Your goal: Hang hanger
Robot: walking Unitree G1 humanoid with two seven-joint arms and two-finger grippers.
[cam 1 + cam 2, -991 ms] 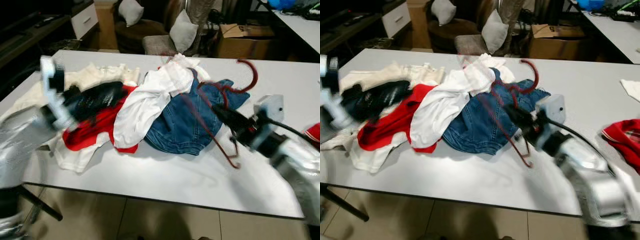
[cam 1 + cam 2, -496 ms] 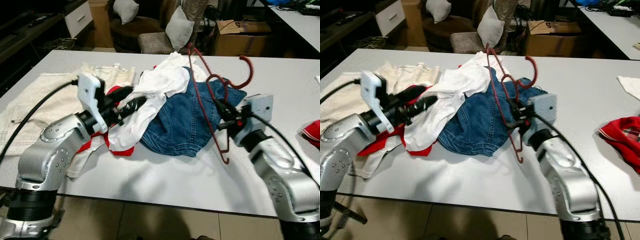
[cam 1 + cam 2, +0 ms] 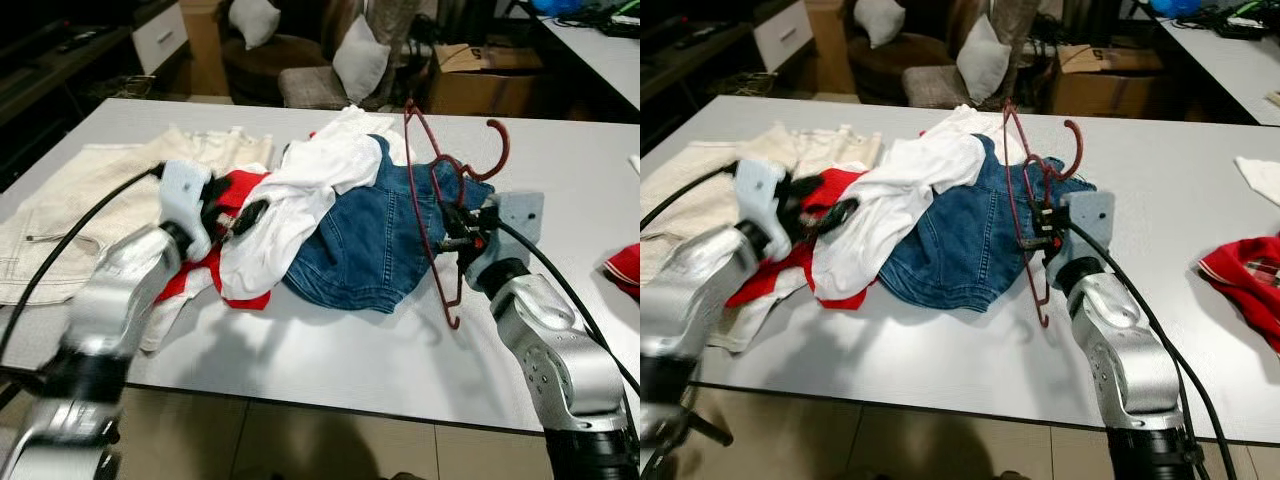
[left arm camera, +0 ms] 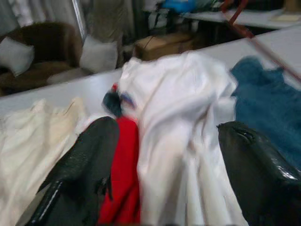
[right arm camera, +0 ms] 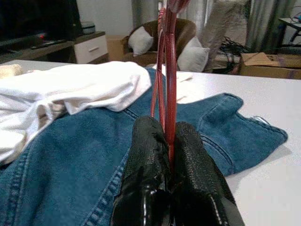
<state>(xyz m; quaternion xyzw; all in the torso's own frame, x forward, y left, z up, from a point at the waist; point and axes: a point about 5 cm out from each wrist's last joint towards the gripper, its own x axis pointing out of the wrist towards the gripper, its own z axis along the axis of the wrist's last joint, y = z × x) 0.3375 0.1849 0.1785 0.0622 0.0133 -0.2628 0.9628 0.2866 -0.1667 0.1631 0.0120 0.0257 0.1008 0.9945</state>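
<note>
While our right gripper (image 5: 170, 155) pinches the red hanger (image 3: 440, 190) tight between its two black fingers, the hanger stands up off the table, right of the middle of the head camera picture, with its hook (image 3: 497, 150) near the top. Our left gripper (image 4: 164, 174) is spread wide, low over the clothes at the left of the middle. A white shirt (image 3: 290, 205) and a red cloth (image 4: 123, 169) lie between its fingers. Blue jeans (image 3: 370, 240) lie in the middle, just beside the hanger. Cream clothes (image 3: 70, 200) lie at the far left. All of it rests on a white table (image 3: 350, 350).
</note>
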